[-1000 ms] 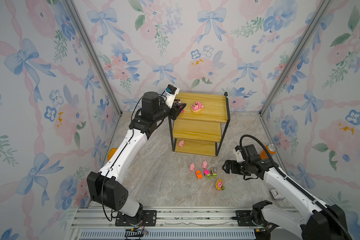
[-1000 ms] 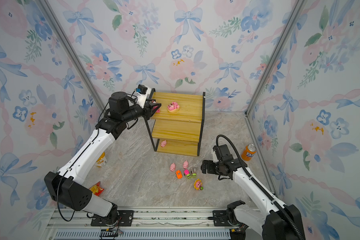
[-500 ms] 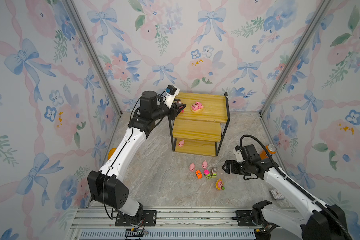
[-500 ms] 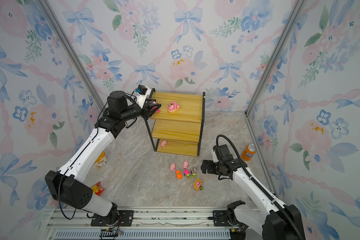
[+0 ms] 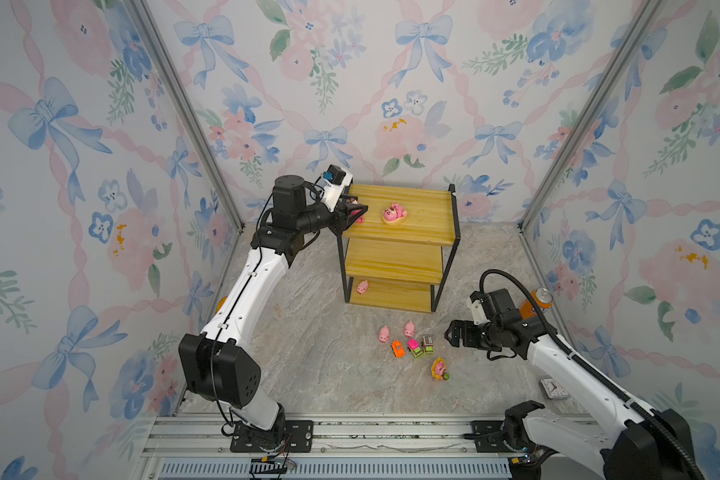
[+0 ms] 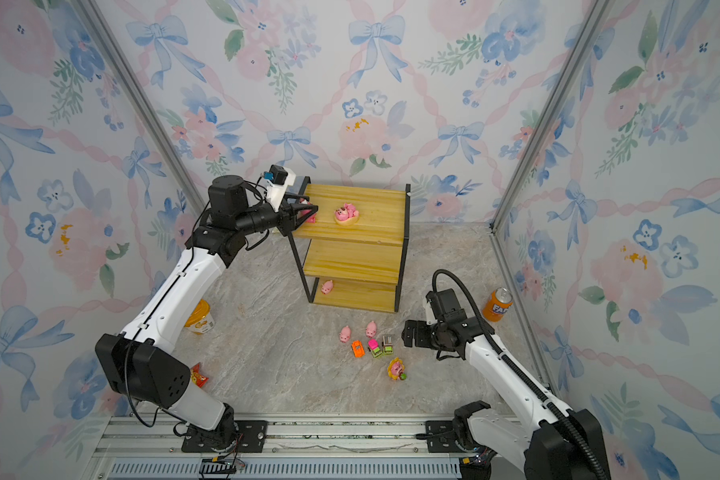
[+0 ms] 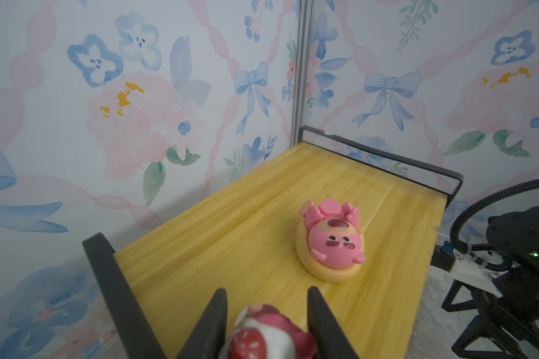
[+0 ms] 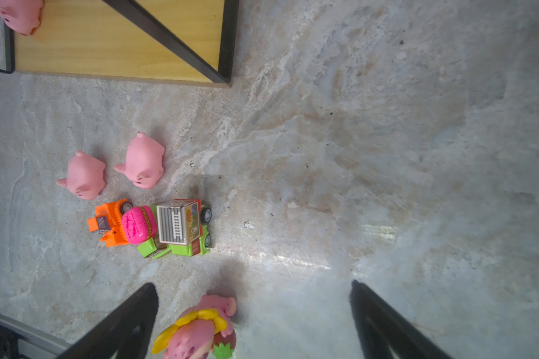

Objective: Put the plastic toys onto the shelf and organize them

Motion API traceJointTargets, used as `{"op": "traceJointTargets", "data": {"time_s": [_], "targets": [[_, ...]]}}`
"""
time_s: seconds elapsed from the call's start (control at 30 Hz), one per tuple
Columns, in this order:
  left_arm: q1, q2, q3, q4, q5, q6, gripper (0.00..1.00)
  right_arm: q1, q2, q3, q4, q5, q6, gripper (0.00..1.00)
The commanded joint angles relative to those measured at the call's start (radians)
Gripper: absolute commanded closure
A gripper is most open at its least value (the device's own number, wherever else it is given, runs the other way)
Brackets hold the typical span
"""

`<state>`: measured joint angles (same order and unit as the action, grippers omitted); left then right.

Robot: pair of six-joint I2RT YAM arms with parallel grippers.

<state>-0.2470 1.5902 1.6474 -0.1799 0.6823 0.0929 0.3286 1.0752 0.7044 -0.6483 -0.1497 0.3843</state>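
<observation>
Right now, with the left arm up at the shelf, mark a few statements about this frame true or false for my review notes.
1. The left gripper is shut on a dark pink bear figurine over the top board of the shelf. True.
2. The right gripper grips the orange car. False: its jaws stand open and empty, and the car sits on the floor.
3. A pale pink pig sits on the bottom board. True.
4. The three mini cars stand on the middle board. False: they sit together on the floor in front of the shelf.
</observation>
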Motion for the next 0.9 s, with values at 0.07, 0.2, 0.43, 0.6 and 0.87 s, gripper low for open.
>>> {"op": "traceJointTargets", "data": {"time_s": [0.07,0.2,0.43,0.6,0.87], "targets": [[0.011,0.027,0.041,0.009,0.079,-0.007,0.69,-0.007,0.006,-0.01,-0.004,0.01,-0.002,0.02],[0.014,0.042,0.052,0.009,0.086,-0.012,0.67,-0.007,0.007,-0.008,-0.006,0.009,-0.004,0.01],[0.015,0.047,0.051,0.009,0.076,-0.016,0.58,-0.007,0.008,-0.008,-0.004,0.007,-0.006,0.02],[0.015,0.043,0.048,0.008,0.063,-0.018,0.51,-0.007,0.011,-0.006,-0.002,0.006,-0.007,0.01],[0.015,0.033,0.045,0.009,0.032,-0.02,0.42,-0.007,0.007,-0.007,-0.002,0.0,-0.009,0.01]]}}
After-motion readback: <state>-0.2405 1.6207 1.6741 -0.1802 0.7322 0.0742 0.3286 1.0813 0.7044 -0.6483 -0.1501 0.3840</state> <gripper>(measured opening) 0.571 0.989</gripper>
